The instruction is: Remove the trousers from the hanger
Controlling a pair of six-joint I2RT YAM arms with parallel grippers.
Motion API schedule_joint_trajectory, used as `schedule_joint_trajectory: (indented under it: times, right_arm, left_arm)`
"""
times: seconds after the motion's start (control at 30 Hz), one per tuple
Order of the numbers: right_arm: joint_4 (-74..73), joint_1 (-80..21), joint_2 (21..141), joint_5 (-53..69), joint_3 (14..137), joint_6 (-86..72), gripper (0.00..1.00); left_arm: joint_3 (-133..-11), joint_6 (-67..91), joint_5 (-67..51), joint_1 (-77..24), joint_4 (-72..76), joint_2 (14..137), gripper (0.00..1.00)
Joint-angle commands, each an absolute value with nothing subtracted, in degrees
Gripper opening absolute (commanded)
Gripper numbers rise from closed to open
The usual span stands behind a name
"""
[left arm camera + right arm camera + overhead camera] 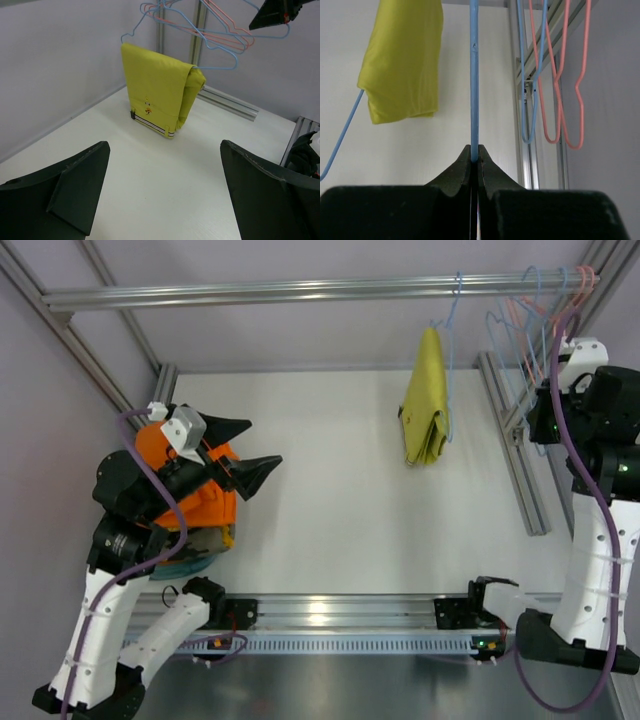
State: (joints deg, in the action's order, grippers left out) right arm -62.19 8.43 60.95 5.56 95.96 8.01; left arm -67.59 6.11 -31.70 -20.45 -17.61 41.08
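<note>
Beside orange trousers [208, 510], left claw [255, 447] wide, right claw [475, 150] pinching blue hanger [474, 75] wire.

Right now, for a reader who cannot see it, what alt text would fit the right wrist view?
The right gripper is shut on a thin wire of a light-blue hanger that runs straight up. At the upper left hang yellow-green trousers; at the right, empty pink hangers.

trousers [212, 508] heaped at table's [340, 490] left edge; other pair [426, 405] hangs off rail [300, 288], back right; hanger [474, 75] and spares [560, 75] right of it
</note>
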Motion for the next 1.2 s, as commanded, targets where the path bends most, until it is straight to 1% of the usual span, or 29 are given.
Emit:
schedule_joint_trajectory:
  times: [0.0, 0.17, 0.33, 0.6, 0.83, 0.87, 0.9, 0.93, 0.97, 1.03, 1.17]
  right_arm:
    - [-55.37, 9.49, 63.62, 6.59, 101.07, 8.79, 0.00]
    - [-53.44, 11.16, 67.41, 8.43, 103.79, 8.61, 0.00]
    - [-52.38, 14.93, 69.70, 11.86, 102.31, 7.56, 0.00]
    - [-50.71, 20.47, 68.91, 18.54, 94.31, 9.40, 0.00]
    - [-49.39, 20.74, 66.36, 19.95, 87.98, 11.69, 0.00]
    - [-49.66, 20.74, 66.27, 20.21, 87.72, 11.86, 0.02]
    - [-49.66, 20.74, 66.10, 20.30, 87.71, 11.95, 0.06]
    - [-49.83, 20.74, 65.92, 20.39, 87.54, 11.95, 0.20]
    - [-49.92, 20.92, 65.40, 21.00, 87.45, 12.04, 0.27]
    - [-50.45, 20.92, 64.78, 21.18, 87.45, 11.95, 0.35]
    - [-51.06, 21.01, 62.50, 21.53, 87.28, 11.78, 0.45]
  left_arm:
    - [-66.10, 6.68, -32.70, -20.21, -15.47, 40.69, 0.98]
    - [-66.36, 7.29, -32.61, -20.21, -15.47, 42.19, 0.98]
    - [-66.18, 7.56, -31.82, -20.21, -15.47, 42.71, 0.98]
    - [-68.47, 5.19, -28.31, -20.21, -23.45, 45.96, 0.98]
    - [-70.57, 2.99, -23.82, -20.21, -31.98, 48.60, 0.98]
    - [-71.45, 2.73, -23.82, -20.21, -33.38, 49.65, 0.98]
    - [-71.98, 2.55, -23.82, -20.21, -34.70, 50.18, 0.98]
    - [-72.50, 2.46, -23.56, -20.21, -37.41, 50.79, 0.98]
    - [-72.86, 2.29, -22.68, -20.21, -38.40, 51.15, 0.98]
    - [-72.86, 1.67, -21.71, -20.21, -40.50, 51.50, 0.98]
    - [-71.98, 0.88, -18.55, -20.21, -42.71, 51.59, 0.98]
